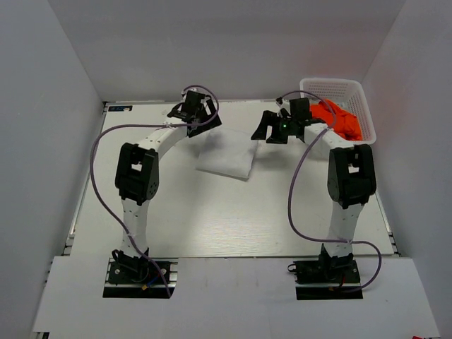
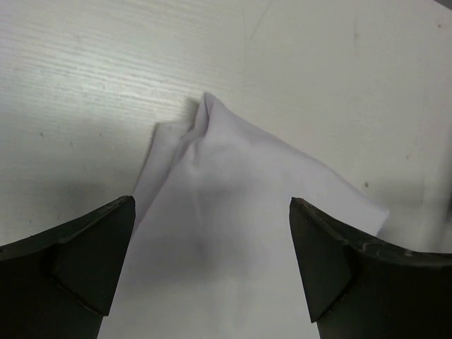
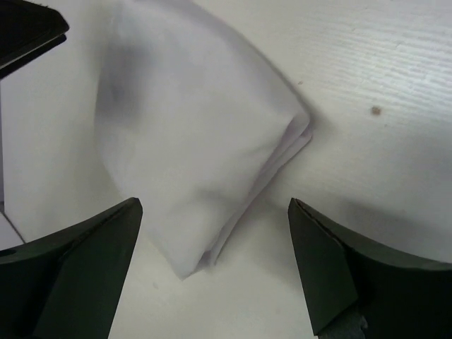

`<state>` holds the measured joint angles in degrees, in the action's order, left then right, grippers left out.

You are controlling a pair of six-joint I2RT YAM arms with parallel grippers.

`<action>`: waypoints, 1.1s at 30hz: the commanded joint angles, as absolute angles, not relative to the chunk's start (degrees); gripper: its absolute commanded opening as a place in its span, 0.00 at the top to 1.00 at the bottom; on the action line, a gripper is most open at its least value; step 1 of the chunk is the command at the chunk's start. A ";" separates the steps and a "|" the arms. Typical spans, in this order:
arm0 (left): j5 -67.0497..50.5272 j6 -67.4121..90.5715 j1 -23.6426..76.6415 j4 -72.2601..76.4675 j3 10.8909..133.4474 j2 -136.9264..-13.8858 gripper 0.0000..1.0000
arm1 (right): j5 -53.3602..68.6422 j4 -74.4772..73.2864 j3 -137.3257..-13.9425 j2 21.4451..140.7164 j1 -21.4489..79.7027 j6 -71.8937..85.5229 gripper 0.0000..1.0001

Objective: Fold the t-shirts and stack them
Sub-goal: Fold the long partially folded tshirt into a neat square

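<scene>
The left end effector (image 2: 212, 203) has its fingers spread wide and holds nothing. It hovers over the far-left part of the white t-shirt (image 1: 226, 159), with cloth showing in the gap between the fingers. The right end effector (image 3: 214, 205) is just as wide open and also empty, above the shirt's right corner.

The white t-shirt lies folded into a compact, roughly square packet on the tabletop (image 1: 233, 219), between the two arms. Its layered edges show at one corner, and a small peak of cloth stands up at another. The orange t-shirt (image 1: 340, 119) sits crumpled in the white lattice basket (image 1: 332, 85) at the far right.

There are two t-shirts, one basket and two end effectors.
</scene>
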<state>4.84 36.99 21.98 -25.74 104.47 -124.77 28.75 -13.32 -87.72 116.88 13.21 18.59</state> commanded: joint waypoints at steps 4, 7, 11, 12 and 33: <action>-3.34 35.16 23.29 -17.05 95.71 -113.91 0.00 | 35.77 -3.96 -79.46 107.14 15.73 18.81 0.10; -5.88 34.46 23.29 -13.73 95.10 -116.35 0.00 | 37.00 -0.81 -79.54 109.15 16.87 20.29 0.10; -14.58 33.31 22.59 -10.11 98.68 -122.93 0.00 | 37.70 8.58 -82.16 115.47 16.44 22.58 0.10; -14.59 32.79 22.59 -12.28 101.92 -124.52 0.00 | 37.88 9.57 -82.79 117.75 16.09 23.37 0.10; -5.46 26.90 22.15 -22.67 109.52 -123.15 0.00 | 32.00 6.07 -80.08 108.84 17.05 18.11 0.10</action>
